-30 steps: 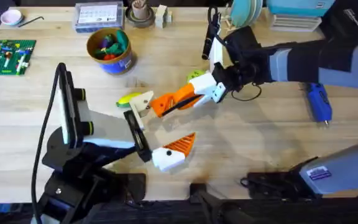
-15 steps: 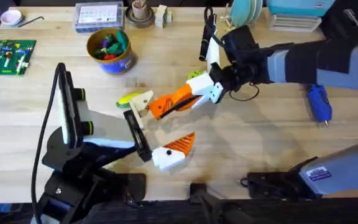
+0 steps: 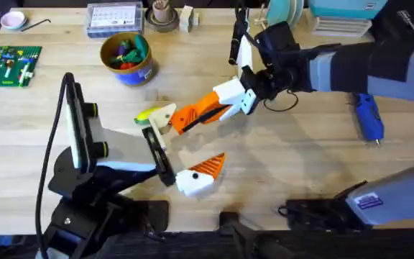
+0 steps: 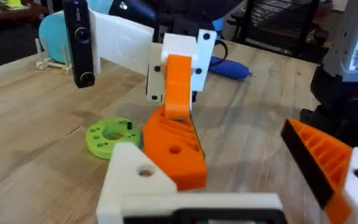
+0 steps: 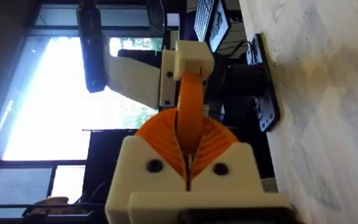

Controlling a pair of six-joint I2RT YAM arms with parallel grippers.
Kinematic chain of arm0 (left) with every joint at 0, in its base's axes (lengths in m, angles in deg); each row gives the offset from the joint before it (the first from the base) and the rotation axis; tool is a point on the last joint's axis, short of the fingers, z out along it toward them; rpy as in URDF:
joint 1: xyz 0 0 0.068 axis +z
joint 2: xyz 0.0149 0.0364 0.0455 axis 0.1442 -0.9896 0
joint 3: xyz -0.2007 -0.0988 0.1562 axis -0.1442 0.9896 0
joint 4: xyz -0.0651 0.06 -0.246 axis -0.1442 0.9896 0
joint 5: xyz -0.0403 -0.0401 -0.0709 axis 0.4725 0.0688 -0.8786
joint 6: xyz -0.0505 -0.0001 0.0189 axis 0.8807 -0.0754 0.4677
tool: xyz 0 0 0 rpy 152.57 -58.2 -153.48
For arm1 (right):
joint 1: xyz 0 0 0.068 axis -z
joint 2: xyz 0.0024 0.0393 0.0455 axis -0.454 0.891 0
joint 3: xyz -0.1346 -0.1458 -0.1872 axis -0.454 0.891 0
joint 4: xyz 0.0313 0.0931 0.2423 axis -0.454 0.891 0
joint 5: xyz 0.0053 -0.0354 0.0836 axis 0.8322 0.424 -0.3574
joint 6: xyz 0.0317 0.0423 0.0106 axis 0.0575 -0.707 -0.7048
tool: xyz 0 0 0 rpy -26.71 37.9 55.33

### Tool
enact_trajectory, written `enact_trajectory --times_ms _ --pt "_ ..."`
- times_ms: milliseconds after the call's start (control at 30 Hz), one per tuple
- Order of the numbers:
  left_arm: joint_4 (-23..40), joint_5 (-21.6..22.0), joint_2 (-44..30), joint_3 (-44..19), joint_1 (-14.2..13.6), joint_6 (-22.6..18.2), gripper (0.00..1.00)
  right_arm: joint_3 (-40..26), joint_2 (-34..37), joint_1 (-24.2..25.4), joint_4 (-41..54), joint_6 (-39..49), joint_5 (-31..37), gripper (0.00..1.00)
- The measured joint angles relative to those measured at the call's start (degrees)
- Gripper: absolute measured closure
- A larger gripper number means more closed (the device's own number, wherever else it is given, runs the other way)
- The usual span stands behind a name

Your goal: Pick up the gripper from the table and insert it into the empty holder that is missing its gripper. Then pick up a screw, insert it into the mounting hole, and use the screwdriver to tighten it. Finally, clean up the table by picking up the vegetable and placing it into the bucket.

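I keep the right tool [image 3: 192,115] clenched on the gripper [image 3: 180,119], its tip at nine o'clock meeting the holder [image 3: 165,115] (left tool's bare finger) for insertion; left tool [image 3: 184,150] released.

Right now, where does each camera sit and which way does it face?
Overhead: above the arm bases, looking down and forward at the table; both arms show.
Left wrist: on the left arm, facing the right gripper; its own holder shows.
Right wrist: on the right arm, looking along its own orange pads.
Shared: both wrist views show the orange gripper piece.
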Motion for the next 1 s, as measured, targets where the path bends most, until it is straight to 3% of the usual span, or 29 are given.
enact_trajectory --times_ms 500,800,1000 --pt "-0.02 3.95 0.00 0.00 0.95 0.41 0.008 -0.70 0.00 -2.57 -7.11 -1.91 6.55 0.994" --pt "-0.17 7.70 -0.02 0.00 1.48 0.44 0.008 -0.85 0.00 -3.99 -17.63 -9.61 10.08 0.994" --pt "-0.17 9.70 -0.02 -0.02 1.73 0.67 0.008 -0.85 0.08 -5.16 -19.28 -15.71 11.89 0.994"
